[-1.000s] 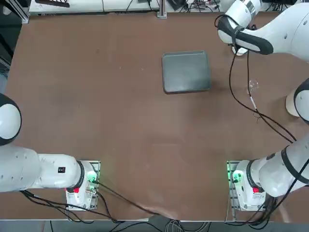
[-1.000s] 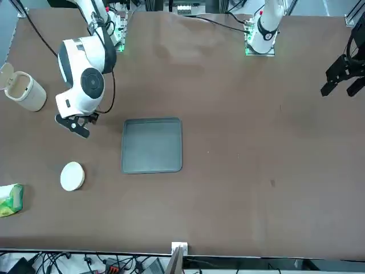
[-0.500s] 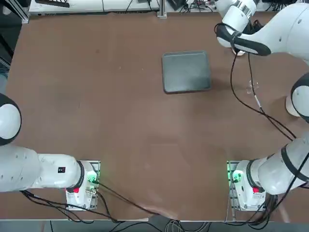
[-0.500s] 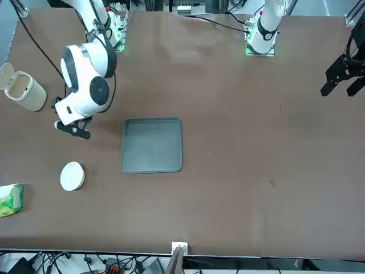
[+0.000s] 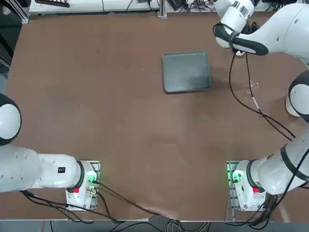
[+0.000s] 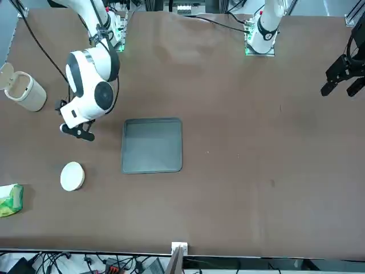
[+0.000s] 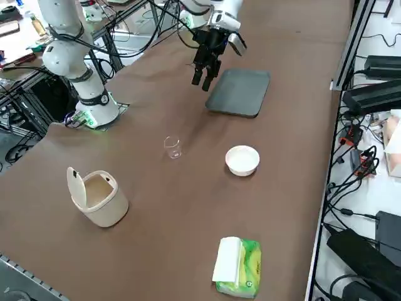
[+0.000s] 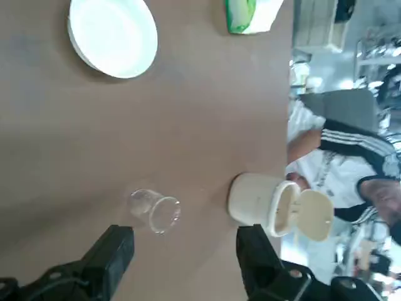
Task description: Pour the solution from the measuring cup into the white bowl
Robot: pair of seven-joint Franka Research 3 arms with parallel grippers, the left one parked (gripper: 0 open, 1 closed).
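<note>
The measuring cup (image 7: 173, 147), a tiny clear glass, stands upright on the brown table; the top view shows the measuring cup (image 5: 252, 86) right of the grey tray. In the wrist view the measuring cup (image 8: 155, 211) sits just beyond one finger (image 8: 116, 249). The white bowl (image 7: 242, 160) rests apart from the cup, and the same bowl (image 6: 72, 176) (image 8: 113, 36) shows in the front and wrist views. My right gripper (image 7: 200, 79) (image 8: 187, 251) (image 6: 80, 131) hangs open and empty above the table, beside the tray's edge, clear of cup and bowl. The arm hides the cup in the front view.
A grey tray (image 5: 187, 71) (image 7: 241, 93) lies mid-table. An off-white lidded container (image 7: 97, 197) (image 6: 23, 90) stands with its lid open beyond the cup. A green and white packet (image 7: 237, 266) lies near the table's edge. A person in a striped sleeve (image 8: 341, 157) stands off the table.
The right arm's wrist has turned and drifted a little toward the tray and the table's far edge. The gripper stays open. Cup and bowl have not moved.
</note>
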